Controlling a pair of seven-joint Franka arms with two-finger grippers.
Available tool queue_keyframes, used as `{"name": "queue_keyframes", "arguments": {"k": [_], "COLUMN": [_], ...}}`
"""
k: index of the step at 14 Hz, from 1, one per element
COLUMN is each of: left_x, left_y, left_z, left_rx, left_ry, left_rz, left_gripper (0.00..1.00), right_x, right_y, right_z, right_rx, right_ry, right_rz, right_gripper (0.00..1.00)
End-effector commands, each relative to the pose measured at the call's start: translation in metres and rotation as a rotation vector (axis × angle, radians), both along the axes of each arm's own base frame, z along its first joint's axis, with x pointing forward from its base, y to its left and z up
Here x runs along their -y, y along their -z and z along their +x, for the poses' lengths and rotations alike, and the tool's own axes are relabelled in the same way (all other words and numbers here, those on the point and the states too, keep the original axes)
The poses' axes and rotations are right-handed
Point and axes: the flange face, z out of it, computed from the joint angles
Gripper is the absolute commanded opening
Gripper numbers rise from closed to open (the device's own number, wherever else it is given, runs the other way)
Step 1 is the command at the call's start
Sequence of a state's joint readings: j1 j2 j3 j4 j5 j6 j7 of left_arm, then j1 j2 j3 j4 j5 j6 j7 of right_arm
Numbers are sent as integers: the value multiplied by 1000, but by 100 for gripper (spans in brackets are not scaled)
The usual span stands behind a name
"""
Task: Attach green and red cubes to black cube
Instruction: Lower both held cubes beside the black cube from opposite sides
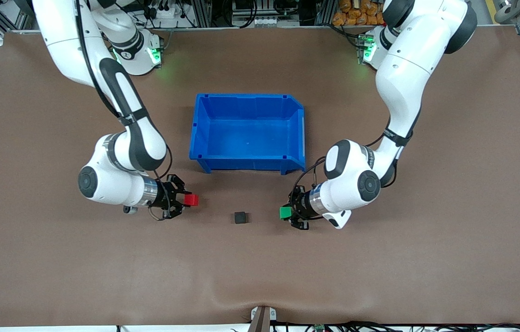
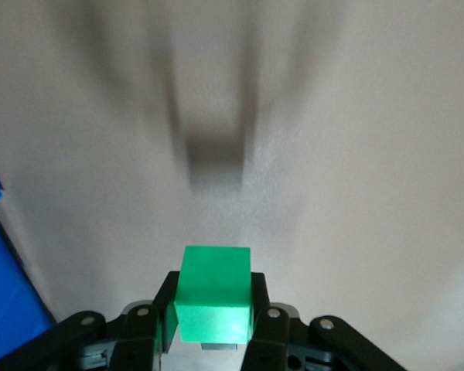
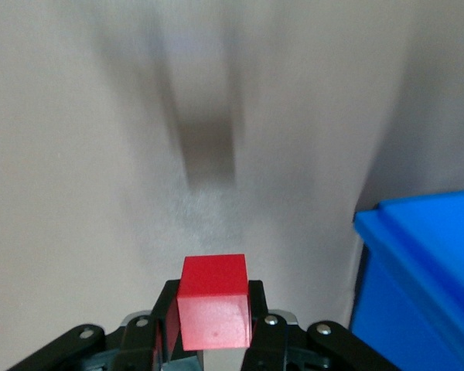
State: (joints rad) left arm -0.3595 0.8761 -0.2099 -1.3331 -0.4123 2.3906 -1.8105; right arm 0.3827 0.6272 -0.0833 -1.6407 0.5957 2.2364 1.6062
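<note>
On the bench (image 1: 57,258), blue bin (image 1: 247,133) empty. Right tool (image 1: 185,200) clamps red cube (image 1: 191,199); left tool (image 1: 289,213) clamps green cube (image 1: 285,212). Black cube (image 1: 240,217) sits loose between them. Risk: uneven approach shoves it aside, faces misalign.
</note>
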Motion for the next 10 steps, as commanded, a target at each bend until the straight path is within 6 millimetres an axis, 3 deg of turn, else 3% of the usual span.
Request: {"name": "queue_keyframes", "arguments": {"k": [1,6,10], "left_x": [15,41,54], "left_y": [3,8,25], "left_z": [5,3,2], "left_rx": [22,62,103], "left_ry": [-8,3,-4], "left_rz": [-21,-35,-45], "left_gripper": [18,17,15], "right_x": [-20,-39,-52], "right_y": [7,14,25], "right_z": [2,-1,2], "right_rx": [16,10,3], "right_ry": [33,67,98], "right_rz": [-3,-12,-19], "right_gripper": [0,0,0]}}
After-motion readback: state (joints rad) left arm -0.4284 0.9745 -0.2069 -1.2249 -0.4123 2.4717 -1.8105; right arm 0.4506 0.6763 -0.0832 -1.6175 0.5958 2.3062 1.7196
